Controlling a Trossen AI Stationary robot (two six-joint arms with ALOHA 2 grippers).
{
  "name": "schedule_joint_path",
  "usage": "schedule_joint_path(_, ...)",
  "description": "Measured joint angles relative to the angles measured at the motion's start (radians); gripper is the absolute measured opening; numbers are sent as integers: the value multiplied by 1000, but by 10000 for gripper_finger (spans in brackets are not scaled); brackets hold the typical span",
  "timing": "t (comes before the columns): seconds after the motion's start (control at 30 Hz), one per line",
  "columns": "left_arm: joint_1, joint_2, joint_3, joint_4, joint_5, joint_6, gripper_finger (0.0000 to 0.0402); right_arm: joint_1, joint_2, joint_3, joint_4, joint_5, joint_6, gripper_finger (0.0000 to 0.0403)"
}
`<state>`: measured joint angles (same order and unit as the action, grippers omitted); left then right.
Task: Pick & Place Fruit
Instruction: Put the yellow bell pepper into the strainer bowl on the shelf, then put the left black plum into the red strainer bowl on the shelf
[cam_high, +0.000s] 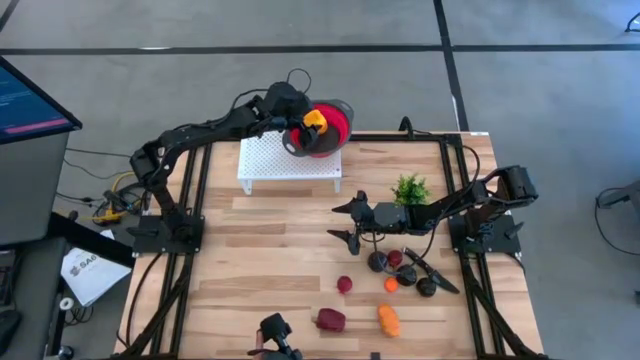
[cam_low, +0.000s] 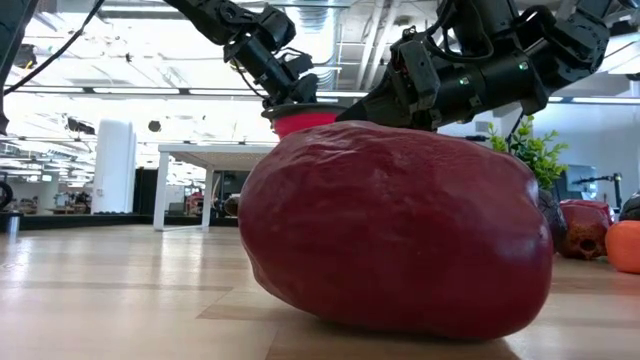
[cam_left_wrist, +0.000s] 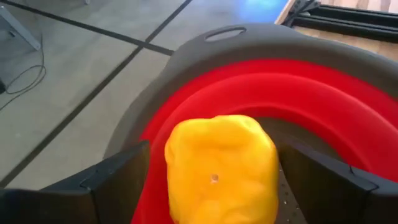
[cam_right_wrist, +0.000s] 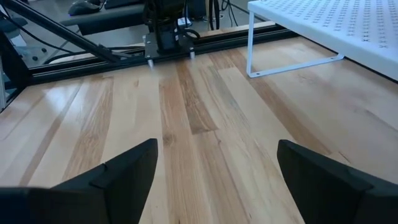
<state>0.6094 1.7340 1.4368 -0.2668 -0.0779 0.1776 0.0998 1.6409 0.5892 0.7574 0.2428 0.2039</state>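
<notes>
One piece only is reaching the red collapsible bowl with the grey rim (cam_high: 338, 125), sitting on the white perforated metal rack (cam_high: 275, 160): the yellow toy fruit (cam_left_wrist: 221, 168) is lying between the left gripper's (cam_high: 300, 128) parted fingers, apparently just being released. Seven or so pieces (cam_high: 390, 285) are waiting on the wooden table (cam_high: 260, 270), the large maroon one (cam_low: 395, 230) nearest the front edge. The right gripper (cam_high: 345, 222) is hovering above the table, fingers apart, holding nothing.
</notes>
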Motion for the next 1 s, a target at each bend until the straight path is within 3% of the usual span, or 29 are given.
schedule_joint_path(0.27,-8,-24,-1,26,-24,8,347,0,0,0,0,0,0,324)
schedule_joint_path(0.63,-92,-204,-24,45,-22,57,347,-2,0,0,0,45,-30,324)
schedule_joint_path(0.8,-205,-325,-157,101,-19,96,347,-2,-9,0,22,101,-62,324)
schedule_joint_path(1.0,-396,-473,-443,299,28,133,347,34,-115,0,-50,102,-106,324)
